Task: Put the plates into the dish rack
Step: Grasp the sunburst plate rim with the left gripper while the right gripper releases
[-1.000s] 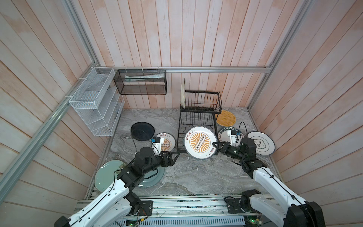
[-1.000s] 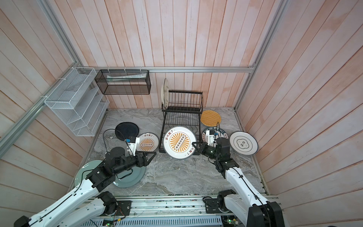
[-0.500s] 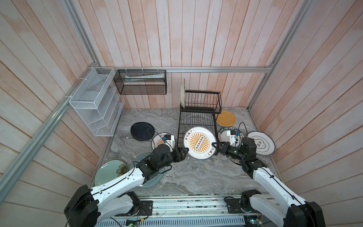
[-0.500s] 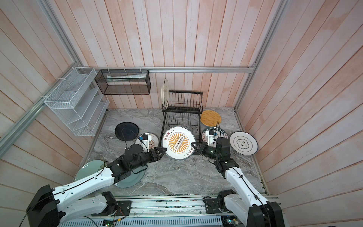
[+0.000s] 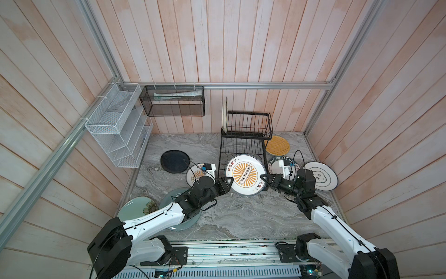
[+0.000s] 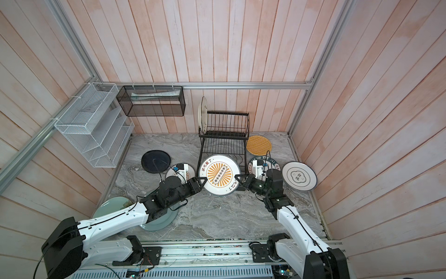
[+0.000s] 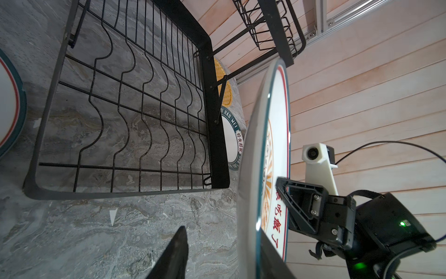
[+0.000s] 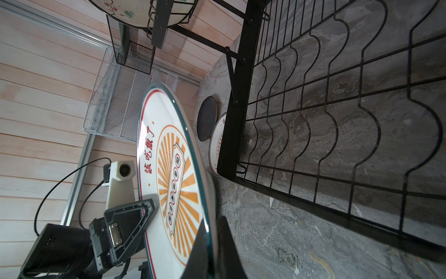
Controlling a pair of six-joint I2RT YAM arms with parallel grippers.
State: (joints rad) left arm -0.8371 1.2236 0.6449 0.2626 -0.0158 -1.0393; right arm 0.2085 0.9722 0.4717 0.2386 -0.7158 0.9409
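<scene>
A large white plate with an orange sunburst (image 5: 243, 174) (image 6: 218, 174) hangs tilted over the front edge of the black dish rack (image 5: 243, 145) (image 6: 223, 142). My right gripper (image 5: 263, 180) (image 8: 213, 241) is shut on its right rim. My left gripper (image 5: 229, 182) (image 7: 224, 244) straddles the left rim; its jaws are open, with one finger still clear of the plate's underside. One pale plate (image 5: 225, 114) stands in the rack's upper tier. The rack's wavy-wire base (image 7: 135, 108) (image 8: 337, 120) holds nothing.
On the marble lie a black plate (image 5: 175, 161), a small sunburst plate (image 5: 194, 172), a lettered-rim plate (image 5: 275, 160), a white plate (image 5: 321, 175), a woven yellow one (image 5: 277, 145), a pale green one (image 5: 135, 209) and a grey-blue one (image 5: 190, 223). A white mesh organizer (image 5: 118, 125) and black mesh basket (image 5: 172, 101) hang on the walls.
My left arm has swung right from beside the small sunburst plate to the big plate's left rim, and its jaws have narrowed. The right gripper and the plate have stayed put.
</scene>
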